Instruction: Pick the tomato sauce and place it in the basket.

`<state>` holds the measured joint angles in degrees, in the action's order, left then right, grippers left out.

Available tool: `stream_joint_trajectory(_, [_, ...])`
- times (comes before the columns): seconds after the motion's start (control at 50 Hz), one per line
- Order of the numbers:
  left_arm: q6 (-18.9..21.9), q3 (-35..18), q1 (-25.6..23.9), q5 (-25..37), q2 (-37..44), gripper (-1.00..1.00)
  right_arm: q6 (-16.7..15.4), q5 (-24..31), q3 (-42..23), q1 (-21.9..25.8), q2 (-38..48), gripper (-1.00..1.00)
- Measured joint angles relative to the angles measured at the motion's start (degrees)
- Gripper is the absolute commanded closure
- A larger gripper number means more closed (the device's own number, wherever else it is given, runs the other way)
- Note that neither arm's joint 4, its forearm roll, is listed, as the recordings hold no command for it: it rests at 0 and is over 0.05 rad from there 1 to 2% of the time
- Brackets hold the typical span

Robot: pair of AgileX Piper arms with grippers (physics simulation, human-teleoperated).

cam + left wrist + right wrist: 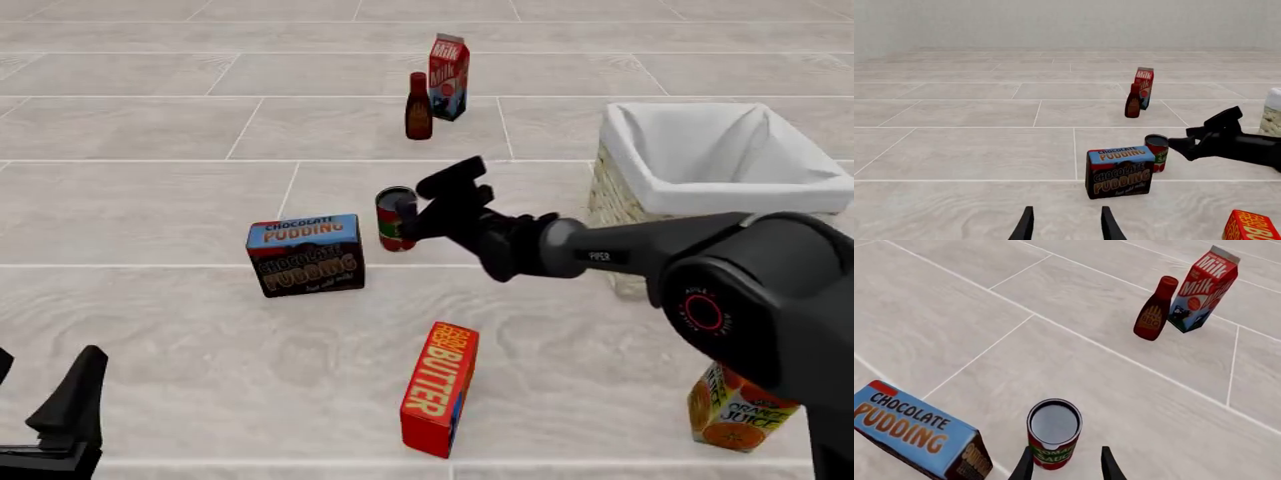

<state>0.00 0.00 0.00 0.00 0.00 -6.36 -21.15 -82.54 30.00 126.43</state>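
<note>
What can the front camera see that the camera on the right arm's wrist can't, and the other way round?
Only the front view shows the basket, the butter box, the orange juice carton and the right arm itself, its gripper close beside the tomato sauce. Only the right wrist view looks down onto the can's dark metal top, with the open fingertips just short of it. Both show the tomato sauce, the chocolate pudding box, the dark red bottle and the milk carton.

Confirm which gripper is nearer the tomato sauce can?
Right. The right gripper sits open right beside the can; the left gripper hangs far back, past the pudding box.
</note>
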Motion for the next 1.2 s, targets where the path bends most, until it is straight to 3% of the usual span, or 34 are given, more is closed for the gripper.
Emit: stream_joint_trajectory(1.2, [0.00, 0.00, 0.00, 0.00, 0.00, -1.00, -0.38, 4.64, -12.85, 1.10, 11.55, -1.00])
